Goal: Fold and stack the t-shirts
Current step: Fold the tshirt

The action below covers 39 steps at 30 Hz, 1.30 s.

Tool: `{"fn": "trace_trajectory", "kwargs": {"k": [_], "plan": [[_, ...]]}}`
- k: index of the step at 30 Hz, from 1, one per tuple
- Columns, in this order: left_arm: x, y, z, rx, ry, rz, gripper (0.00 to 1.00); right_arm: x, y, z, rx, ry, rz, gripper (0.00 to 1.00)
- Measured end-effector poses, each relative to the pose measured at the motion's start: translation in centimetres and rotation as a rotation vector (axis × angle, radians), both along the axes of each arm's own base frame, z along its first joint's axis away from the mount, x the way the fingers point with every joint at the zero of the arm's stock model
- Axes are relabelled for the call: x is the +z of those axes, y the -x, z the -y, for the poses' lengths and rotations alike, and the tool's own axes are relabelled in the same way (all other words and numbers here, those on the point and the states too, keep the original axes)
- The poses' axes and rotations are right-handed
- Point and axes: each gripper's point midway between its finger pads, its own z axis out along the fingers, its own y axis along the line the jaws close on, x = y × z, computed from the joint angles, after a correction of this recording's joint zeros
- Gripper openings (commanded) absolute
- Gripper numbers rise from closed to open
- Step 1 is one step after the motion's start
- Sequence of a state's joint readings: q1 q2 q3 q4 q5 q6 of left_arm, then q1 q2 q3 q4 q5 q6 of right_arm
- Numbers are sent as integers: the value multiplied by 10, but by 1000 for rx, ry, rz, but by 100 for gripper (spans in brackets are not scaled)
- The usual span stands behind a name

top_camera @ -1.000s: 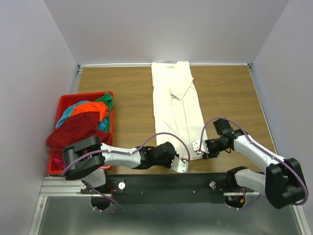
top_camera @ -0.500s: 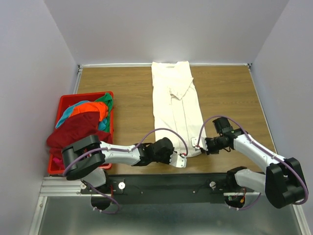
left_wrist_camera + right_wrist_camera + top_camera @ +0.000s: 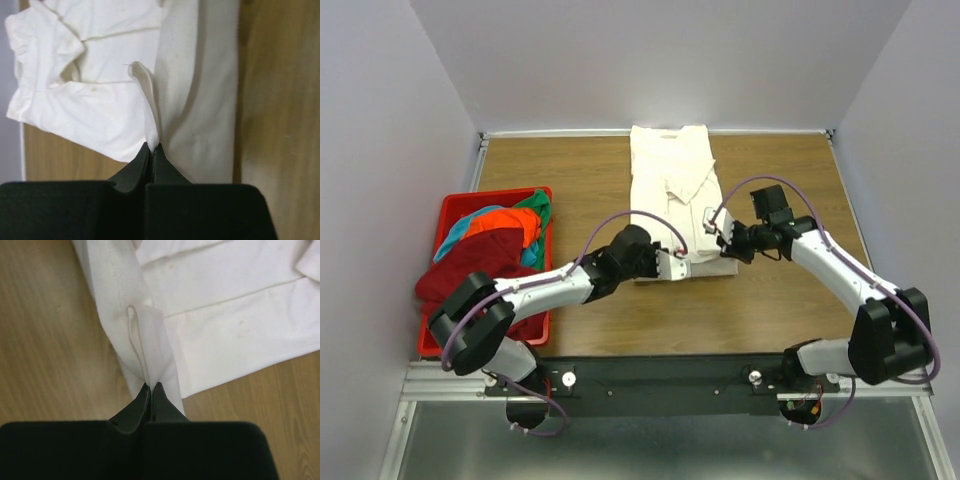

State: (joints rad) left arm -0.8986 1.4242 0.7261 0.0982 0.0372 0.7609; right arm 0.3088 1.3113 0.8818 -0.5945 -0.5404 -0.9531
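White t-shirt (image 3: 675, 180) lies at the table's 12 o'clock, sides folded in. Left gripper (image 3: 671, 266) and right gripper (image 3: 712, 222) each pinch its hem; crosswise fold judged half done. Coloured t-shirts (image 3: 485, 255) sit unfolded in basket (image 3: 448, 205) at 9 o'clock.

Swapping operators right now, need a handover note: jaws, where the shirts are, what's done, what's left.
Left gripper: jaws shut, pinching a fold of the white t-shirt.
Right gripper: jaws shut on the same shirt's opposite edge.
The white t-shirt lies on the table, sleeves folded in, its near end lifted in both grips.
The other t-shirts are heaped, unfolded, in the red basket.
Done: side folds.
Left: lay this fold down, release, then fold and stack the rest.
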Motion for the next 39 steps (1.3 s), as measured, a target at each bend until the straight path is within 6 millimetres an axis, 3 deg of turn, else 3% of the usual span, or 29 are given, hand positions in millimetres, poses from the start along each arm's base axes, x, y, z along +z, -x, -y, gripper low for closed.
{"fn": "trace_trajectory", "kwargs": {"k": [5,8,17,20,24,35,37,38,39], "plan": [[29,-66,1,55,35,71,0,7,-52,-4,-127,13,16,0],[36,-109,3,75,36,99,0,8,-88,-6,-206,25,37,0],[25,-191,-5,124,17,107,0,-2,-174,-6,-373,58,85,0],[26,-206,-6,132,18,109,0,-2,-203,-6,-415,55,105,0],[32,-224,-2,135,31,124,0,-4,-227,-7,-449,45,120,1],[22,-240,-1,138,27,110,0,-17,-244,-7,-497,50,104,1],[21,-243,-2,143,28,105,34,-18,-247,-7,-505,50,102,5],[20,-245,-1,150,34,99,69,-18,-249,-7,-511,48,102,13],[20,-247,-1,162,39,96,98,-17,-253,-7,-523,45,104,41]]}}
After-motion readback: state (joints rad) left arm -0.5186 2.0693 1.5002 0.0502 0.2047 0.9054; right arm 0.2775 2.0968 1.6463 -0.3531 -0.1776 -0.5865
